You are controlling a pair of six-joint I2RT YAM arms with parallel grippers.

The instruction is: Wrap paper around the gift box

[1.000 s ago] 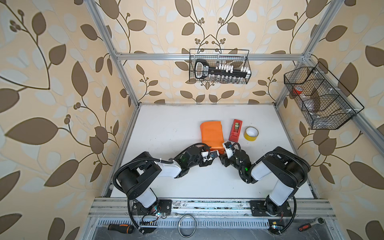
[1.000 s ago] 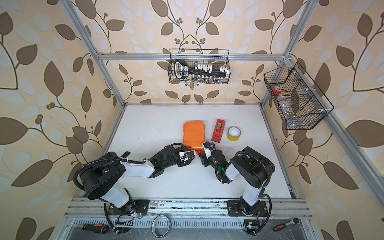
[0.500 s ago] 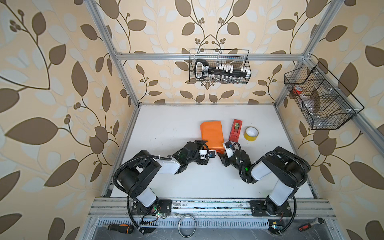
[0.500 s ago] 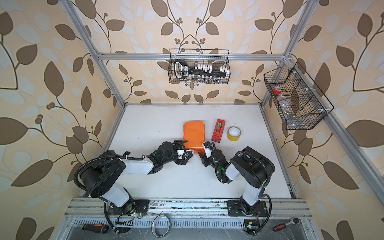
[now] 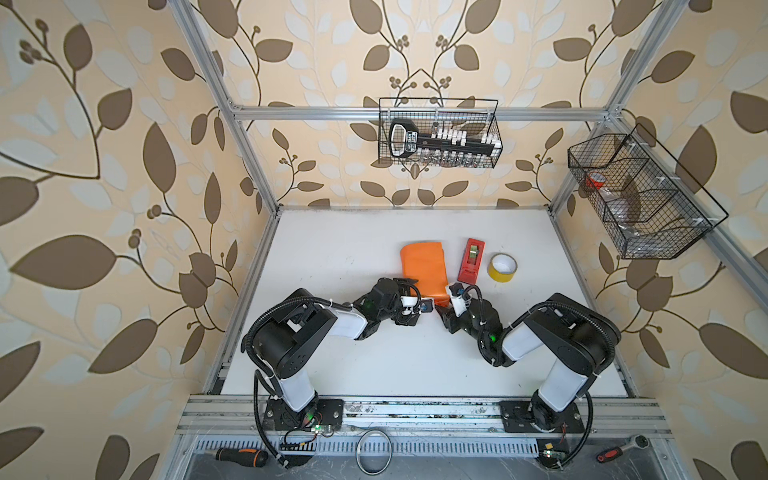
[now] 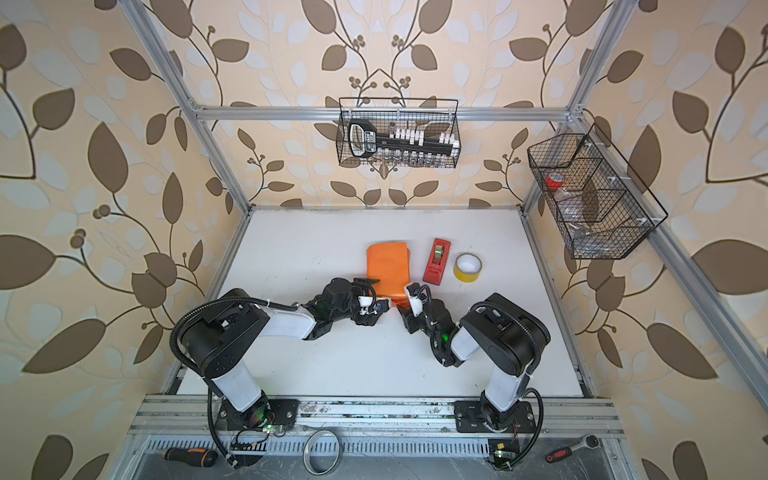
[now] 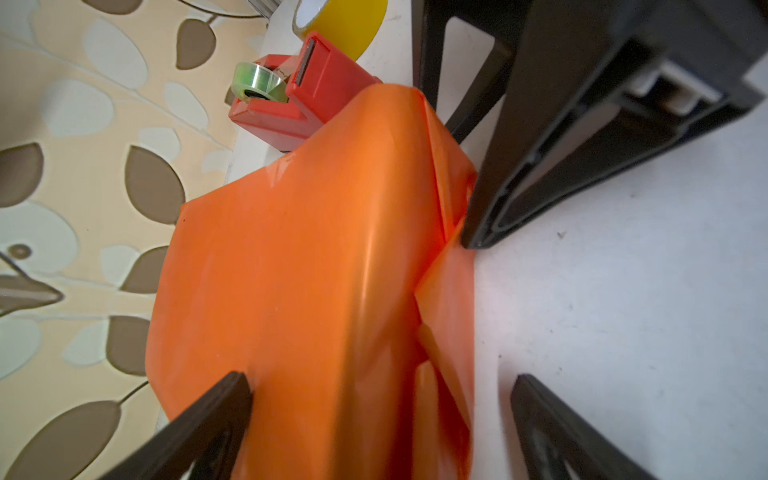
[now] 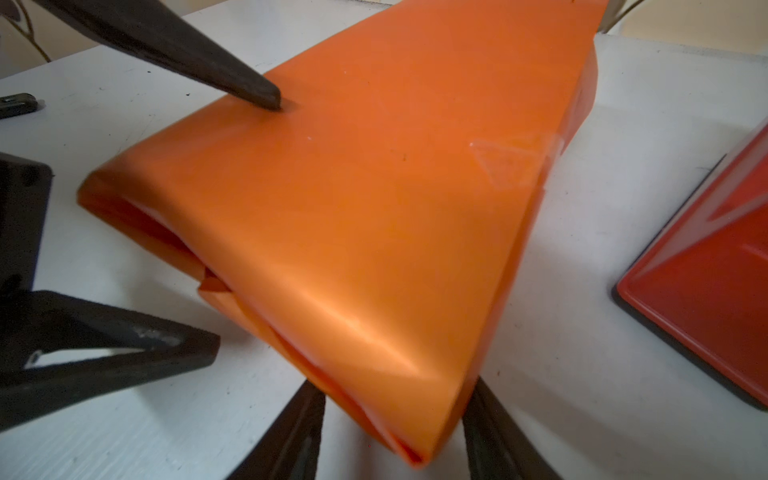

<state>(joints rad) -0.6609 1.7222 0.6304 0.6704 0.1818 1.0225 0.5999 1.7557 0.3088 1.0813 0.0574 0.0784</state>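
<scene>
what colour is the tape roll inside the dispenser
Translucent green; the tape roll shows best in the left wrist view.

**Two eyes overhead, one behind each pincer**

Both top views hang high above the arms' bases, side by side, facing steeply down and sharing the whole table (image 5: 332,249). The left wrist camera sits just behind the left gripper (image 7: 382,378), looking out between its fingers, very near the paper (image 7: 291,249). The right wrist camera looks likewise past the right gripper (image 8: 397,388). Both wrist views share the paper, the red tape dispenser (image 7: 299,99) beside it, and the opposite gripper.
</scene>
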